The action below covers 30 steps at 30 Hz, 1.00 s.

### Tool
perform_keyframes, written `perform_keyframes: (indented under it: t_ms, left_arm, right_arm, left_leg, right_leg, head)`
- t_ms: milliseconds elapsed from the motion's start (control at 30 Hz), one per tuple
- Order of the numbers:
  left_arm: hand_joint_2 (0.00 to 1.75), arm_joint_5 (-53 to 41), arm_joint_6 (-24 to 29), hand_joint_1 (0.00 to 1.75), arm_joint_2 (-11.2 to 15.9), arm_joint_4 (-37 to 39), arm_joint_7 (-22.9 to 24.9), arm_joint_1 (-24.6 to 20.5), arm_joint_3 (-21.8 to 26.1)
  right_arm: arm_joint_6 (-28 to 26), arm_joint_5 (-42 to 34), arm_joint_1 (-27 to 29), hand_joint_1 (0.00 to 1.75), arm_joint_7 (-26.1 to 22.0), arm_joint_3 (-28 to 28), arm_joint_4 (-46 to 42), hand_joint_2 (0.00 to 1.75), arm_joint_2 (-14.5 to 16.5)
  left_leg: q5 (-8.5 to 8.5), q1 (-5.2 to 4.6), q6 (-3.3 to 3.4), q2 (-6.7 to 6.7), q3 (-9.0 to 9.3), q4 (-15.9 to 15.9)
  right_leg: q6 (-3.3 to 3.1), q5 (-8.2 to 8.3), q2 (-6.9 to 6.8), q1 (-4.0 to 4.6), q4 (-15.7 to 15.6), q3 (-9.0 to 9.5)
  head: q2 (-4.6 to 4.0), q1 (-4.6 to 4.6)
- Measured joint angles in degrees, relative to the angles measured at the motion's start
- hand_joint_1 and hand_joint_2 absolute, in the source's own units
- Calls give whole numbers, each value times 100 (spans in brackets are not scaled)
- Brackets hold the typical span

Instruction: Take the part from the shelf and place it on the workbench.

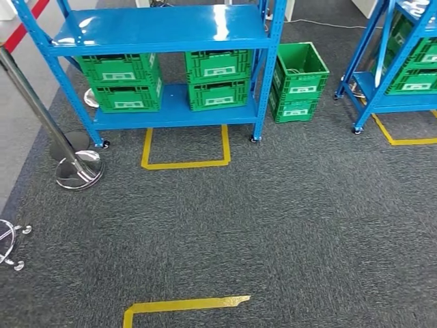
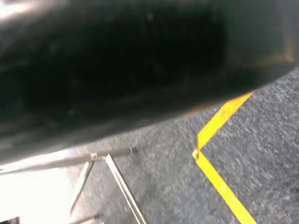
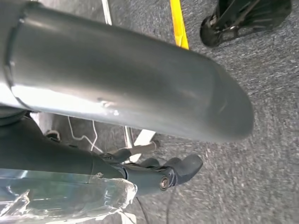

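- You face a wide stretch of dark grey carpet (image 1: 289, 225), with the shelving well ahead across the floor.
- The blue shelf (image 1: 154, 31) stands straight in front. Its top deck is bare and shiny, and its lower deck is loaded.
- A second blue shelf (image 1: 381, 61) stands off to the right, holding green crates (image 1: 417, 68) of its own.
- On the lower deck of the front shelf there are two stacks of green crates, a left stack (image 1: 123, 82) and a right stack (image 1: 219, 78). You cannot see into them, so you cannot tell from here where the part lies.
- Two more green crates (image 1: 299, 85) sit stacked on the floor, just beside the front shelf's right post. The top one is open.
- A chrome stanchion (image 1: 36, 102) leans across the left side, with its round base (image 1: 80, 171) on the carpet near the shelf's left foot.
- A yellow tape outline (image 1: 186, 162) marks the floor right in front of the shelf. A second yellow corner (image 1: 180, 305) lies close to you.
- Your right hand (image 3: 155, 175) hangs above the carpet with its dark fingers (image 3: 187, 165) stretched out. Crinkled clear plastic (image 3: 67, 196) lies against them. You cannot tell whether the hand grips it, or what it wraps.
- Your left hand (image 2: 105, 70) is a dark blur, so you cannot tell whether it is released or clenched.
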Motion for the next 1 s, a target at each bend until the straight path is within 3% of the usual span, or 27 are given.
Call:
perform_keyframes:
  t_ms: [67,100,167,200,300,433,500,633,1000]
  left_arm:
    - [0,0,0,0,-4,1,0,13,0]
    - [0,0,0,0,-5,1,0,13,0]
    - [0,0,1,0,-4,0,0,2,0]
    - [0,0,3,0,-4,-1,0,1,0]
    - [0,0,19,0,-5,1,0,29,0]
    - [0,0,25,0,-12,0,0,31,0]
    - [0,0,25,0,-12,0,0,29,0]
    - [0,0,25,0,-14,0,0,30,0]
    - [0,0,-53,0,-21,-1,20,22,71]
  right_arm:
    - [-1,-1,4,0,-1,-2,0,0,-2]
    - [-1,-3,6,0,-1,-2,1,0,-3]
    - [-7,-60,4,0,-1,-3,4,0,-3]
    - [-14,-118,0,0,3,-4,6,0,-3]
    - [-31,-264,-5,0,19,-4,8,0,-3]
    - [-34,-294,-4,0,21,-4,7,0,-4]
    - [-33,-295,-5,0,21,-3,7,0,-4]
    - [-33,-297,-6,0,21,-2,7,0,-4]
    - [65,-420,-5,0,139,-4,7,0,-4]
  left_leg:
    - [-26,13,-31,-168,45,8]
    - [-43,18,-58,-241,62,14]
    - [-80,11,-112,-354,59,59]
    - [-84,5,-108,-388,42,76]
    - [-68,6,-44,-420,24,79]
    - [-67,30,-42,-419,33,43]
    - [-67,34,-67,-419,35,26]
    - [-67,49,-209,-419,44,0]
    - [-71,29,-225,-419,46,2]
  right_leg:
    - [14,437,57,-20,-501,146]
    - [18,643,174,-41,-876,295]
    - [0,840,405,-84,-1443,526]
    - [-15,827,475,-93,-1529,568]
    - [-53,835,459,-77,-1557,594]
    - [-104,824,457,-42,-1555,595]
    - [-121,817,453,-36,-1552,596]
    - [-136,810,446,-27,-1547,596]
    - [-132,812,443,-47,-1569,618]
  head:
    - [0,1]
    - [0,1]
    - [0,9]
    - [0,14]
    - [0,14]
    - [0,13]
    - [0,13]
    - [0,15]
    - [0,16]
